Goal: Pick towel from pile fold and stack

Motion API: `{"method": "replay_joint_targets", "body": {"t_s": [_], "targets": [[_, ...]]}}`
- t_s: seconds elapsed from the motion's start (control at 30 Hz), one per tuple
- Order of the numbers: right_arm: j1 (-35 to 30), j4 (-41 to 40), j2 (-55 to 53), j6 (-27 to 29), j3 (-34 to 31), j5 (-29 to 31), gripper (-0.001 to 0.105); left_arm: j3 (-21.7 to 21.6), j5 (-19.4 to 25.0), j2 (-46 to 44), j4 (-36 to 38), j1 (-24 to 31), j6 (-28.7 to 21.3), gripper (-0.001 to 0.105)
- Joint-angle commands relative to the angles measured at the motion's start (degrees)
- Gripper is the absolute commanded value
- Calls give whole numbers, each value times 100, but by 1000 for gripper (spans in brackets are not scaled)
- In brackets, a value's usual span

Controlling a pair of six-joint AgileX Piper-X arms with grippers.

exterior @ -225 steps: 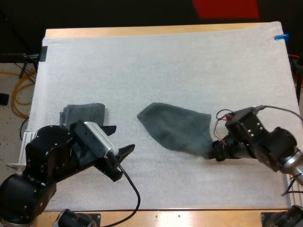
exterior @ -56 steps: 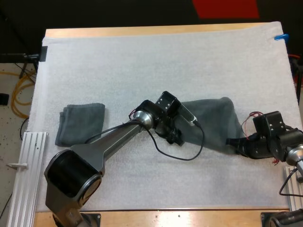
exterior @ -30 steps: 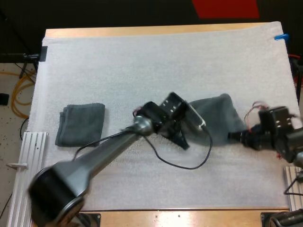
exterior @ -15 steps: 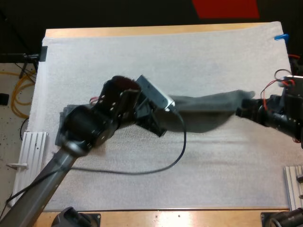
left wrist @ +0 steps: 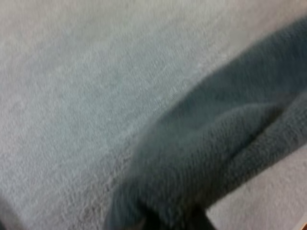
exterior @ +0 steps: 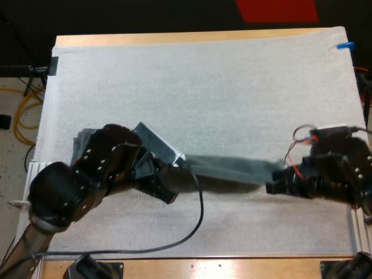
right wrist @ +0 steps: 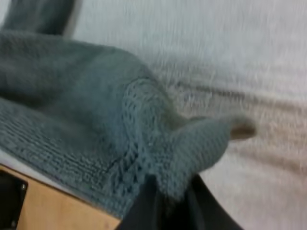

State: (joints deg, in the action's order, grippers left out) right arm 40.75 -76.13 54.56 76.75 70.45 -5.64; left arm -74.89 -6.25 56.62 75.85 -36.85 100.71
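Your left end effector and right end effector each clamp shut on one end of the grey-green towel, stretched between them over the white mat. You're likely spreading it; next, lay it flat for folding.

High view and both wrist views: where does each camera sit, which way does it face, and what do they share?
High view: behind and above both arms, facing forward and down over the white mat; left gripper and right gripper hold the towel stretched between them.
Left wrist view: on the left arm, facing its own fingers pinching one towel end.
Right wrist view: on the right arm, facing its fingers pinching the other end, beside the table edge.
All three show the towel and mat.
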Motion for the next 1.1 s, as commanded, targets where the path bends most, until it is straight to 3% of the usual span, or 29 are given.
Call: {"method": "replay_joint_targets", "body": {"t_s": [0.0, 0.13, 0.23, 0.37, 0.5, 0.77, 1.07], "targets": [[112, -235, -52, -191, 67, 102, 0, -14, 7, -44, 63, -32, 89, 0], [293, -378, -20, -507, -13, 111, 0, 154, 8, -13, -82, -32, 87, 0], [259, -162, 130, -507, -239, 479, 0, 544, 22, 101, -477, -32, 69, 0], [-39, 671, 598, -418, -777, 782, 0, 1179, 221, 414, -1498, 120, -79, 0], [-721, 2144, 1263, -140, -1255, 426, 0, 1528, 95, 934, -2541, 571, -296, 0], [-1721, 3965, 2655, 17, -1313, -424, 0, 1553, -657, 2356, -3857, 1367, -632, 0], [-2202, 4866, 3605, -174, -1313, -839, 0, 1553, -753, 3431, -4636, 1784, -632, 0]]}}
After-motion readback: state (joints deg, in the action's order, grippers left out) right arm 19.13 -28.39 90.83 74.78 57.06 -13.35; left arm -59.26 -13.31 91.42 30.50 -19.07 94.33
